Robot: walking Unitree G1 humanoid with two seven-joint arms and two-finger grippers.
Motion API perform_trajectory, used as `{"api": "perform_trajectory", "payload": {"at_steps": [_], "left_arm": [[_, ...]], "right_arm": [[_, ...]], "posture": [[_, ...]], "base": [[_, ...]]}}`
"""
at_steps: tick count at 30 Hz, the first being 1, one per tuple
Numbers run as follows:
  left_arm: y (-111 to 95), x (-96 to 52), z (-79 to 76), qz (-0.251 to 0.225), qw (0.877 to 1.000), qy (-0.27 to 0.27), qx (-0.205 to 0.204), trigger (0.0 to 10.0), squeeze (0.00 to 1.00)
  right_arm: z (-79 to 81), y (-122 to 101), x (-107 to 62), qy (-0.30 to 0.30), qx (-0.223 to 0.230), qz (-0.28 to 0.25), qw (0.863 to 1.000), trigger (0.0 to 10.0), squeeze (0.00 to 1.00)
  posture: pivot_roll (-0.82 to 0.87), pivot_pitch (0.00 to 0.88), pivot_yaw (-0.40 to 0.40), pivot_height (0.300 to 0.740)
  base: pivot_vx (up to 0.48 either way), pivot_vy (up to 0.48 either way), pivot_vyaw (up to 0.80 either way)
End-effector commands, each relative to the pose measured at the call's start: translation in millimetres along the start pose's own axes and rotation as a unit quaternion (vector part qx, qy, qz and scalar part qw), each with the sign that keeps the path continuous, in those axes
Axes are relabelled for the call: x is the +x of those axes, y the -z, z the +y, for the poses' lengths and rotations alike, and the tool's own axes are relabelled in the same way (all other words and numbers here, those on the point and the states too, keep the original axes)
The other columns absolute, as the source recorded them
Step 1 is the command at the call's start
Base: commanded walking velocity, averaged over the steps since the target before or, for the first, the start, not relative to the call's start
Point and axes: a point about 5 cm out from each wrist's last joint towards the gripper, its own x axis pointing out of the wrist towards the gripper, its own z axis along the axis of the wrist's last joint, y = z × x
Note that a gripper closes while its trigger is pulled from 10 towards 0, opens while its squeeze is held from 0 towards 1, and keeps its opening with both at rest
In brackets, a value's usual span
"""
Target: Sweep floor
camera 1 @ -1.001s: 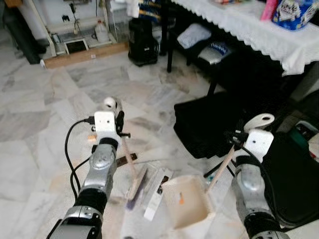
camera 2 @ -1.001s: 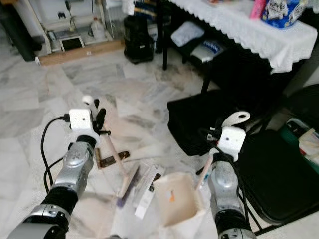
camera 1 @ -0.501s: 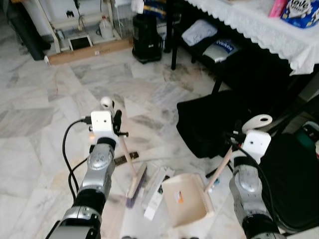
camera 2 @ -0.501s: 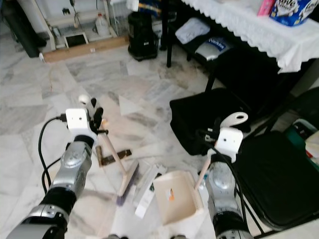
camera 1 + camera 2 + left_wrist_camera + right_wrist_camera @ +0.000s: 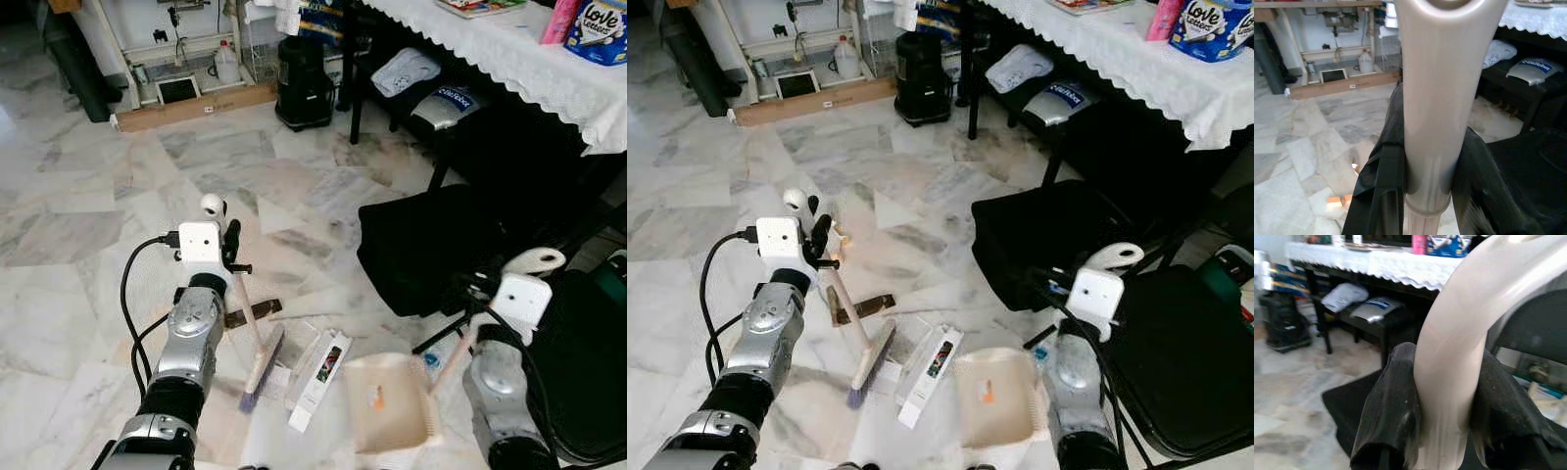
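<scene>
Two tools are in the robot's grip over a marble floor (image 5: 88, 225). The left gripper (image 5: 1422, 196) has its fingers (image 5: 1378, 196) clenched around the pale handle of a small broom (image 5: 257, 345), whose brush head rests on the floor just beside a long white box (image 5: 319, 365) lying flat. The right gripper (image 5: 1440, 431) has its fingers (image 5: 1388, 416) clamped on the curved cream handle of a dustpan (image 5: 390, 403), which sits on the floor to the right of the box, mouth facing the broom. A small dark brown scrap (image 5: 862, 307) lies on the floor near the broom handle. A black bag (image 5: 431, 245) lies on the floor behind the dustpan. At the upper right stands a desk (image 5: 519, 69) draped in a white lace cloth.
</scene>
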Motion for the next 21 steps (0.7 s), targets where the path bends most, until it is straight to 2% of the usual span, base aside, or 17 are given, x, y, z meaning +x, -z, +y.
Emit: {"api": "perform_trajectory", "payload": {"at_steps": [1,12,17,21], "left_arm": [[-8.6,0.4,1.8,-0.017,1.0,0.007,0.006,10.0,0.0],[-13.5,-1.9,1.7,-0.01,1.0,0.027,0.005,10.0,0.0],[-17.1,-1.1,1.6,0.0,0.999,0.042,-0.01,10.0,0.0],[-19.1,1.1,1.5,0.021,0.997,0.067,-0.04,10.0,0.0]], "right_arm": [[-1.5,0.2,-1.1,0.006,-0.001,-0.002,1.0,10.0,0.0],[3.8,8.8,-9.5,0.011,-0.009,0.012,1.0,10.0,0.0],[6.2,10.8,-12.6,0.014,-0.009,0.015,1.0,10.0,0.0],[7.2,10.8,-14.4,0.019,-0.007,0.014,1.0,10.0,0.0]], "posture": [[0.0,0.177,0.052,0.74],[0.02,0.213,0.076,0.74],[0.03,0.238,0.091,0.74],[0.04,0.252,0.1,0.74]], "base": [[0.0,0.0,0.0],[0.0,0.0,0.0],[0.0,0.0,0.0],[0.0,0.0,0.0]]}}
